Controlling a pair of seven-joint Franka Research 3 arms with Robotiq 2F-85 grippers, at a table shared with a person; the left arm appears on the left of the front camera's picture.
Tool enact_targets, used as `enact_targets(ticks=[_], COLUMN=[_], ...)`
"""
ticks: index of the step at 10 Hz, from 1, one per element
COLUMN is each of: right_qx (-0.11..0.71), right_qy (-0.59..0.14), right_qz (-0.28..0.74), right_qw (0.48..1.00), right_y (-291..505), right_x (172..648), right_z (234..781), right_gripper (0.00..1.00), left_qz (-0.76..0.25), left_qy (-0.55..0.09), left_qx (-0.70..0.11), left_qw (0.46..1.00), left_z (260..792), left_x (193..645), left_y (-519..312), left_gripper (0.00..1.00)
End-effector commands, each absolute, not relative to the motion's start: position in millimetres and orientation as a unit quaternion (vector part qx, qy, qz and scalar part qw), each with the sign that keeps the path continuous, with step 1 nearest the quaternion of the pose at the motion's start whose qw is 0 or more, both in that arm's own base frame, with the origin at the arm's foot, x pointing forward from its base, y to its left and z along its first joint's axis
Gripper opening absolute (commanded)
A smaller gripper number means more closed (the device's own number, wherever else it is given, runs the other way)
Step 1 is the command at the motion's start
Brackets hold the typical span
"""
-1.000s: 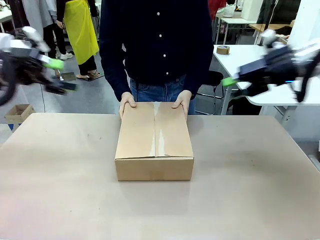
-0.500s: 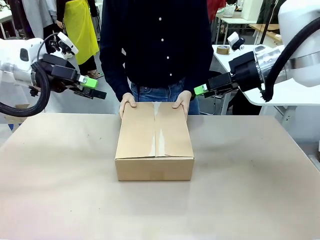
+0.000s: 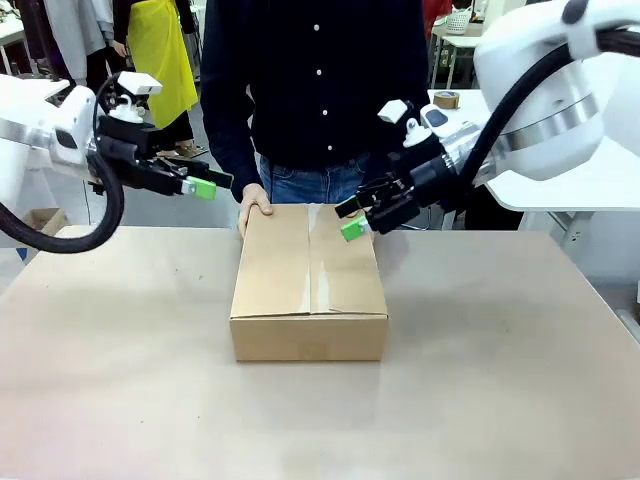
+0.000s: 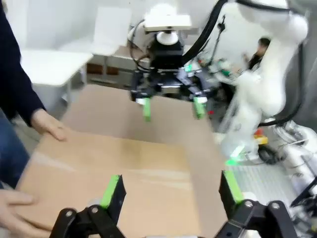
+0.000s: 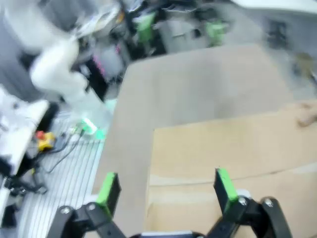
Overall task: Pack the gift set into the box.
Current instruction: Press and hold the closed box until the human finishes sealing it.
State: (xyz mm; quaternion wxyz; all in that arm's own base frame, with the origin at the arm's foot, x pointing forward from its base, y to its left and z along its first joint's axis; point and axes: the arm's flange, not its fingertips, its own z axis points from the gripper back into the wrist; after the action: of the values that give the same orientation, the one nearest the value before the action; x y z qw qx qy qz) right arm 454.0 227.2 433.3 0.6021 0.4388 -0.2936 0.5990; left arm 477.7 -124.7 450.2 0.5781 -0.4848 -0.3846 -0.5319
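Box: plain brown cardboard, flaps folded shut, one seam running down the middle of the lid. You find it flat on the table, lower than your two claws and between them.

Left claw: fingers spread wide, green pads apart, nothing between them. It hangs in the air off the box's far corner on your left side, clear of the cardboard. In its wrist view the box top lies ahead of the fingertips and runs across the gap between the pads.

Right claw: fingers likewise spread, empty. It hangs over the box's far right corner. From the front view you cannot tell whether its lower pad touches the lid. In its wrist view the box's edge runs up between the two fingers, with cardboard ahead of one finger and bare table ahead of the other.

Person's hand: rests on the far edge of the box, just past the left claw's tips, between the two claws.

Second hand: in the left wrist view, on the same edge farther along, nearer the right claw.

Person: dark buttoned shirt, jeans, standing at the table's far side, beyond both claws.
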Motion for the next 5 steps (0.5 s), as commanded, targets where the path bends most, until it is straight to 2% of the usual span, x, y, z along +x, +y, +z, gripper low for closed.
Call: enact_targets(ticks=[1,2,3,4,5], right_qx=[0.458,0.384,0.366,0.412,0.412], right_qy=[-0.368,-0.429,-0.430,-0.367,-0.367], right_qz=[0.653,0.614,0.598,0.641,0.641], right_qw=[0.478,0.541,0.569,0.533,0.533], right_y=[209.0,205.4,206.3,212.6,212.6], right_x=[465.5,470.8,473.4,467.7,467.7], right_z=[417.2,407.8,404.1,418.0,418.0], right_gripper=[1.00,1.00,1.00,1.00,1.00], left_qz=[-0.611,-0.644,-0.647,-0.600,-0.600], left_qy=[-0.529,-0.516,-0.474,-0.471,-0.471], left_qx=[-0.339,-0.325,-0.382,-0.386,-0.386], left_qw=[0.481,0.462,0.459,0.518,0.518], left_z=[424.1,410.1,408.5,430.7,430.7], left_x=[469.3,466.6,472.8,479.2,479.2], left_y=[-130.2,-142.9,-147.4,-127.8,-127.8], left_gripper=[1.00,1.00,1.00,1.00,1.00])
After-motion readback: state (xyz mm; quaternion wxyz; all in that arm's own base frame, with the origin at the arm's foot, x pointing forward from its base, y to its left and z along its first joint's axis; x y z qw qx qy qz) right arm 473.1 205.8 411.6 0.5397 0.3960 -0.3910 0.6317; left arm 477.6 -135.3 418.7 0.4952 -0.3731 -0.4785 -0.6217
